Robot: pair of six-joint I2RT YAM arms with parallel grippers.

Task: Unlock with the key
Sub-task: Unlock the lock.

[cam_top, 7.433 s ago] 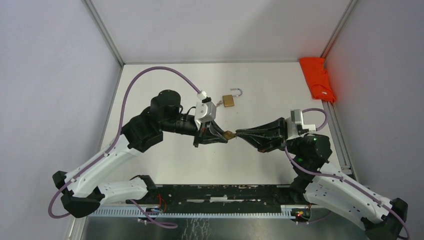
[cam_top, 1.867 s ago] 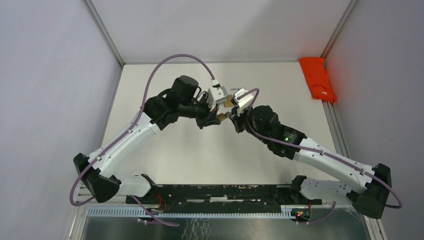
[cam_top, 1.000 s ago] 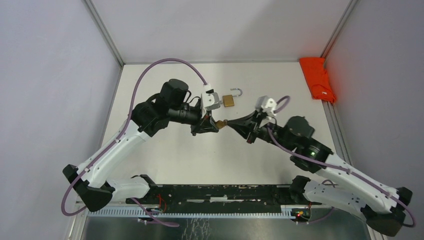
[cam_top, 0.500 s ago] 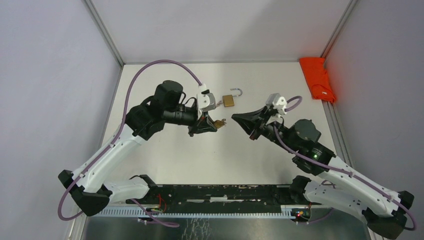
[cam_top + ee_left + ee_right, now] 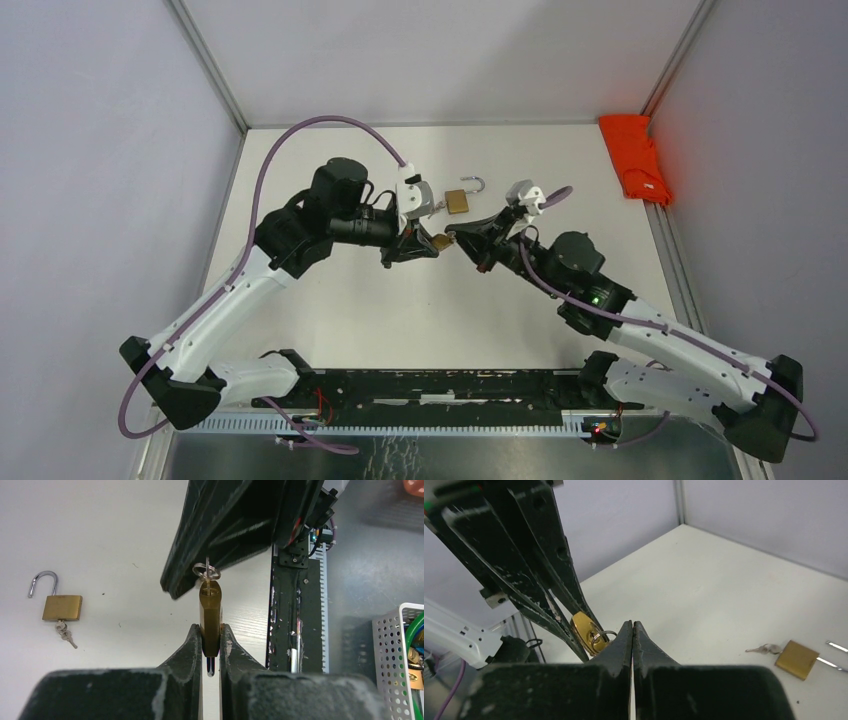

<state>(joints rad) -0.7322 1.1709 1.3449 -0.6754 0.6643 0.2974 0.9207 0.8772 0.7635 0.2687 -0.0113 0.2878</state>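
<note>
Left wrist view shows our left gripper clamped on the padlock, the right gripper just beyond it shut beside the seated key, so we judge a grip on the key comes next.

White table, grey walls

Two brass padlocks are counted: the held padlock, between the fingers of the left gripper, and the open padlock, lying on the worktop. One ringed key is seen at the held padlock, beside the shut right gripper, and one small key bunch is attached to the open padlock, though the keys in it cannot be counted. Two arms with two grippers, one red cloth and one white perforated basket are also counted.
</note>
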